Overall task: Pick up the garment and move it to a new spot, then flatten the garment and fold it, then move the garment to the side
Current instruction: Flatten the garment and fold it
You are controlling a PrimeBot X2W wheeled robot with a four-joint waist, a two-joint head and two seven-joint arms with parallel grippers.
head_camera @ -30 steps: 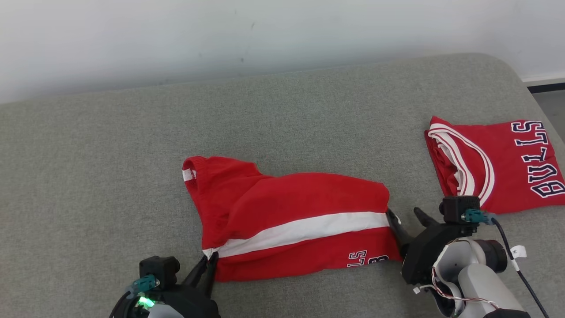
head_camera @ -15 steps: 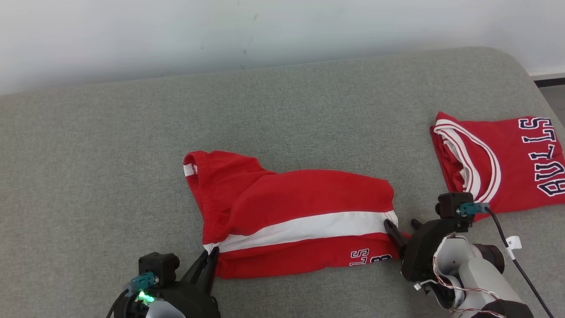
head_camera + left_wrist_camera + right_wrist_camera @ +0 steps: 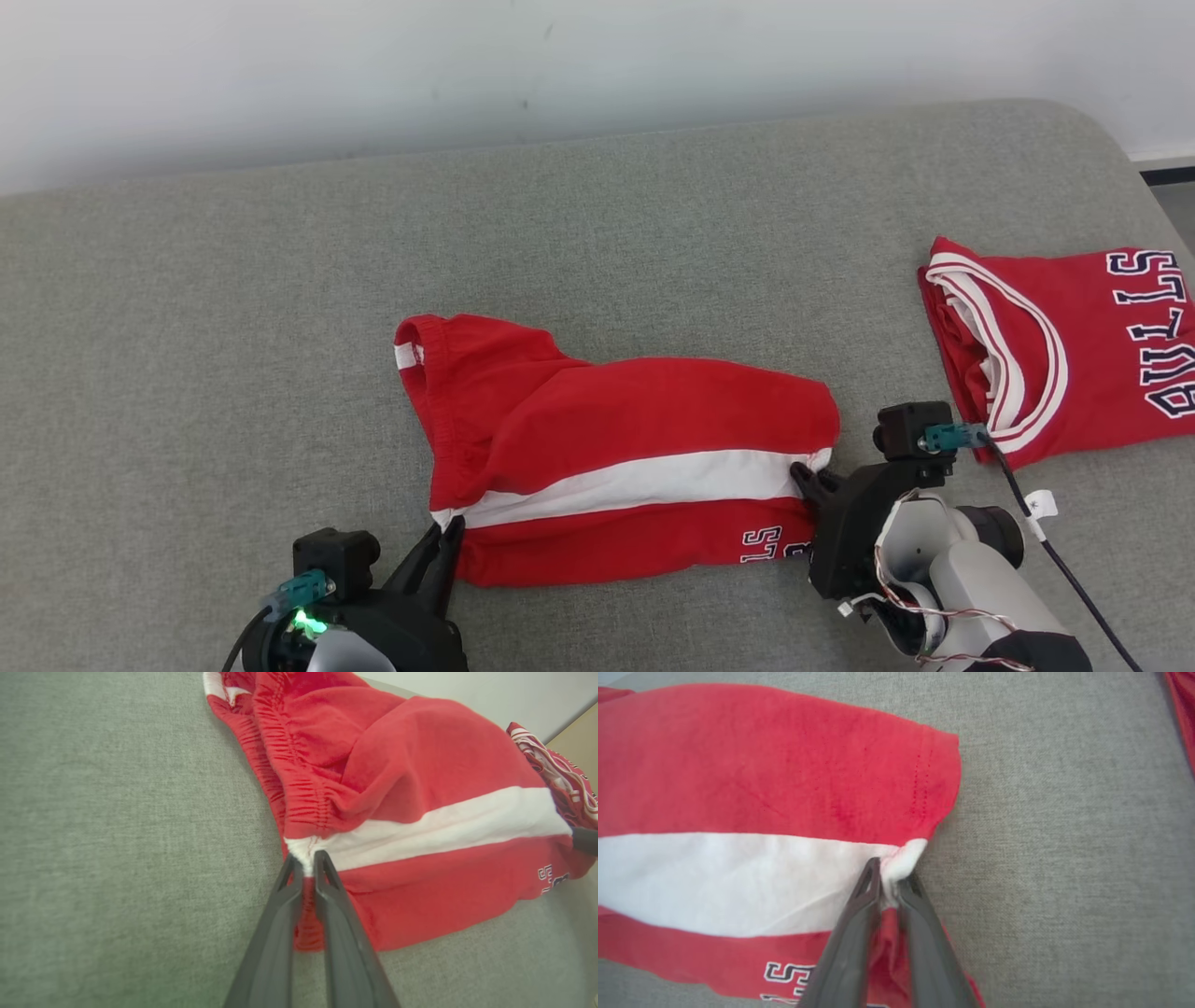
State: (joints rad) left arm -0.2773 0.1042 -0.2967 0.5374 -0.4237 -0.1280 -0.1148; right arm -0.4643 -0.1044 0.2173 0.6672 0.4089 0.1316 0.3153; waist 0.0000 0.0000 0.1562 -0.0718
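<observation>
A pair of red shorts (image 3: pixel 616 457) is laid out near the middle of a grey upholstered surface (image 3: pixel 233 327), with a pale wall (image 3: pixel 373 65) seen beyond the far edge; a white side stripe (image 3: pixel 644 483) is run along the length of the shorts, and dark-outlined lettering (image 3: pixel 761 543) is printed near the hem end, partly hidden; the gathered waistband (image 3: pixel 425 373) is turned toward the robot's left. The left gripper (image 3: pixel 446 539) is clenched on the shorts at the waistband end of the stripe, its two fingers pressed nearly together with the cloth pinched between them; the right gripper (image 3: pixel 810 478) is likewise clamped on the shorts at the hem end of the stripe, a small fold of white cloth being bunched between its tips. A folded red jersey (image 3: pixel 1074 345), trimmed in white and marked "BULLS", is laid well apart at the right edge of the surface.
</observation>
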